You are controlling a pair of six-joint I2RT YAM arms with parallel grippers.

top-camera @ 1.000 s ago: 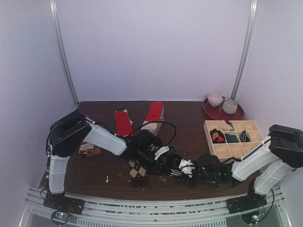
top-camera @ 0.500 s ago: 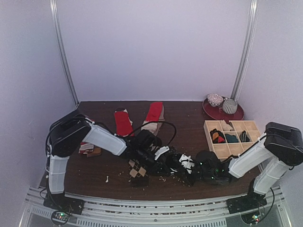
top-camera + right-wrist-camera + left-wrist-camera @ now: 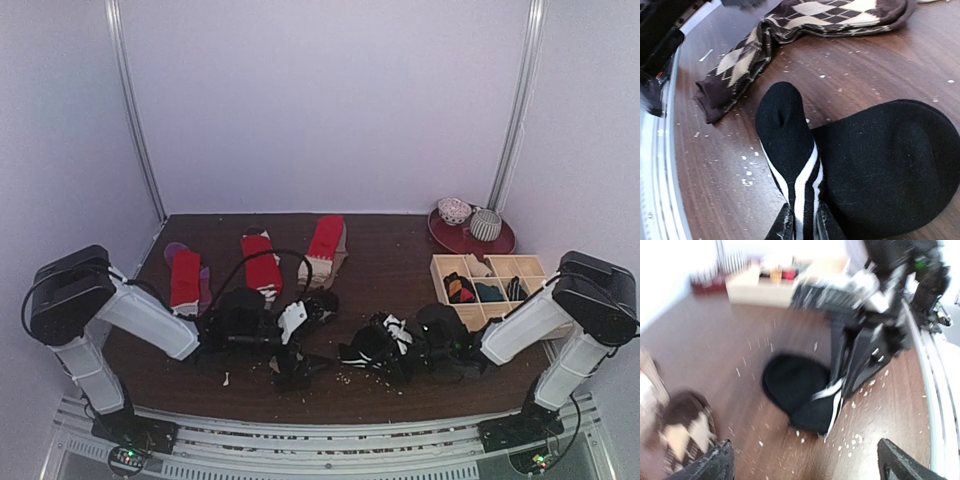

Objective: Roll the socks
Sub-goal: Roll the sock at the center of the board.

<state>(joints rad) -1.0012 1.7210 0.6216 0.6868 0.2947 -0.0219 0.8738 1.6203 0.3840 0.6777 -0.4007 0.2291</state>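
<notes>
A black sock with white stripes [image 3: 372, 350] lies bunched on the brown table [image 3: 400, 250] near the front. My right gripper [image 3: 802, 226] is shut on its striped cuff [image 3: 800, 185], and the rest of the sock [image 3: 885, 160] spreads to the right. My left gripper [image 3: 805, 470] stands open and holds nothing, a short way from the black sock [image 3: 800, 390]. In the top view the left gripper [image 3: 305, 325] hovers over the brown-and-beige argyle sock [image 3: 292, 372], also visible as the argyle sock [image 3: 790, 30]. Three red socks [image 3: 262, 262] lie at the back.
A pale wooden grid tray [image 3: 455, 315] holding rolled socks stands at the right. Behind it is a red plate [image 3: 495, 248] with two bowls. Pale crumbs [image 3: 747, 172] dot the wood. A metal rail [image 3: 330, 430] runs along the near edge.
My left gripper opened, let go of the black sock and drew back to the left, uncovering the leftmost red sock. My right gripper closed on the striped cuff.
</notes>
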